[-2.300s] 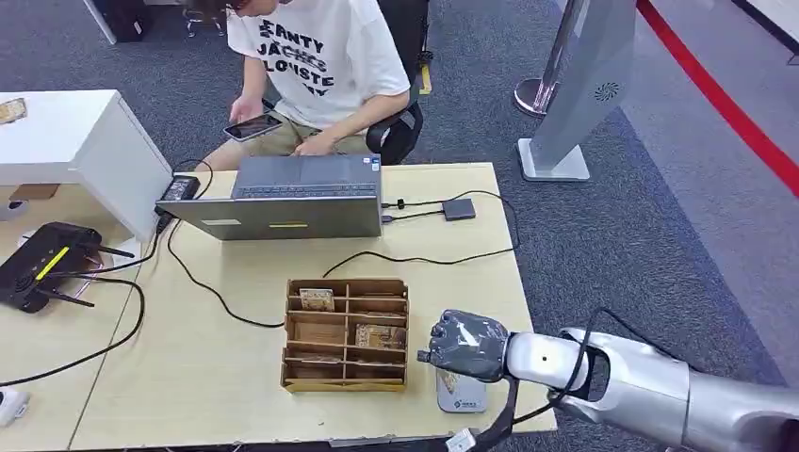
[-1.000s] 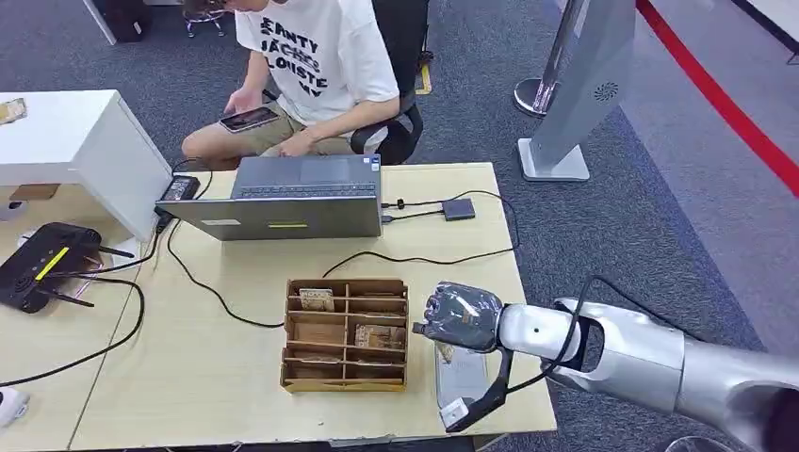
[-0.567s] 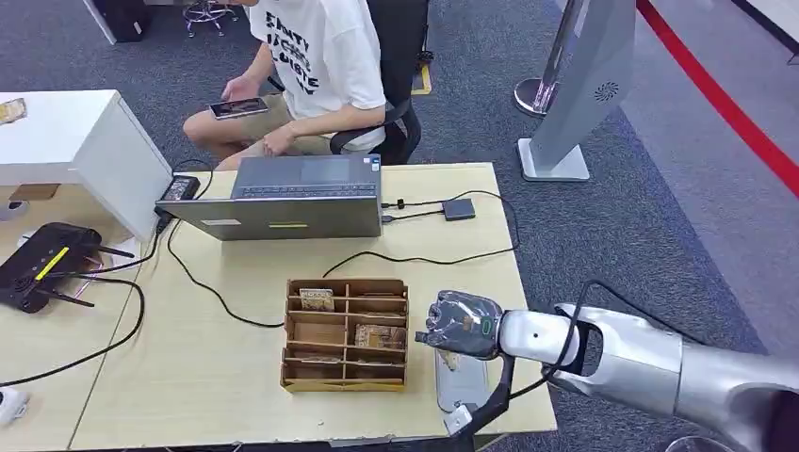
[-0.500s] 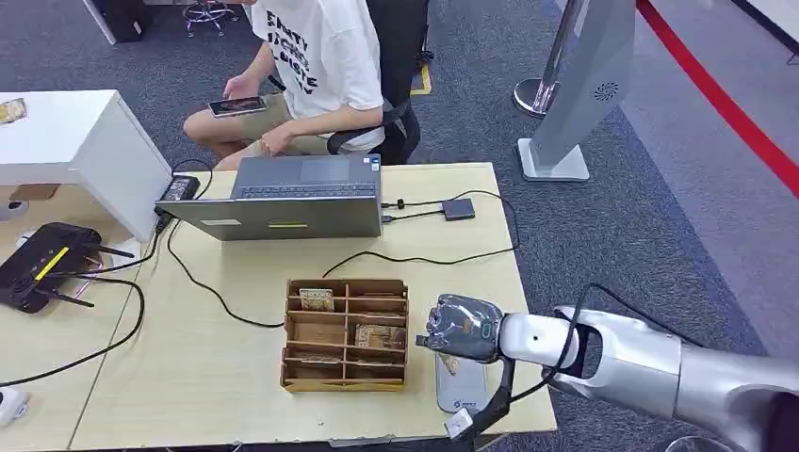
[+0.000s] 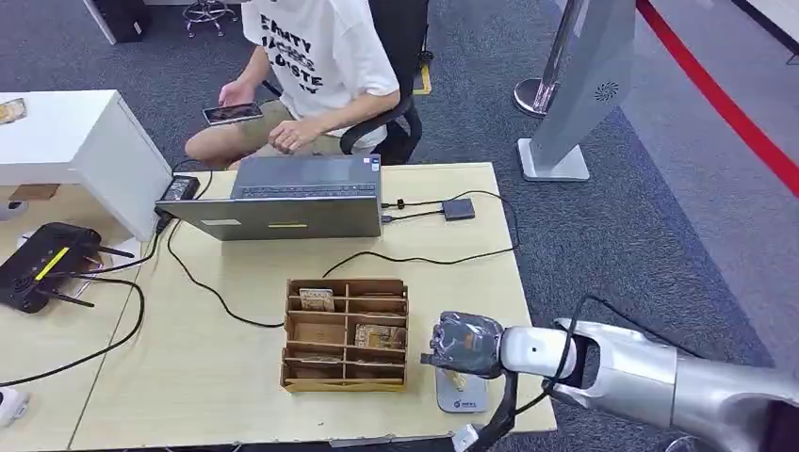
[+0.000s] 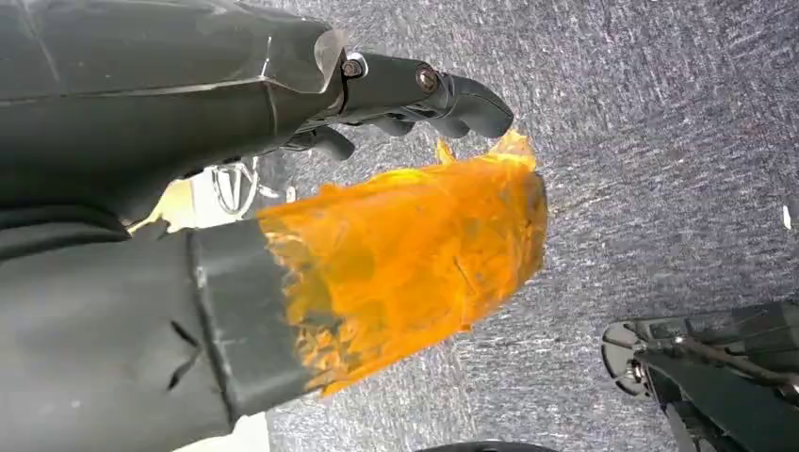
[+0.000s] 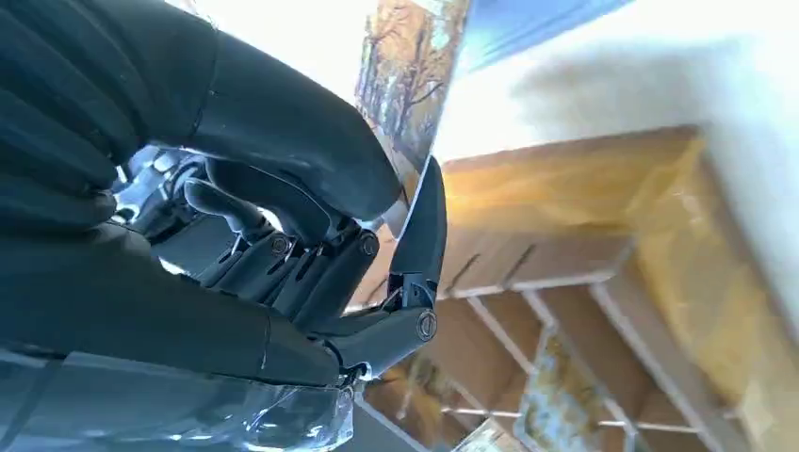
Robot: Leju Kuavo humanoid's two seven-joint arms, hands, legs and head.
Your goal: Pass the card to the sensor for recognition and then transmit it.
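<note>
My right hand [image 5: 464,344] hovers low over the grey sensor pad [image 5: 464,401] near the table's front right edge. It pinches a picture card [image 5: 459,380], whose lower edge pokes out beneath the hand just above the pad. In the right wrist view the card [image 7: 415,75], printed with autumn trees, stands between the thumb and the dark fingers [image 7: 311,273] of that hand [image 7: 236,235]. My left hand [image 6: 377,235] hangs over grey carpet and holds nothing. Its orange-covered thumb stands apart from its fingers [image 6: 424,89].
A wooden compartment box [image 5: 346,334] with cards in it stands just left of the sensor; it also shows close by as the box [image 7: 603,245]. Behind it are a laptop [image 5: 287,202] with cables, a black router [image 5: 42,264] at the left, and a seated person [image 5: 320,56].
My right hand has come down and toward the table's front edge with the card, closer to the sensor pad. The seated person has shifted slightly on the chair.
</note>
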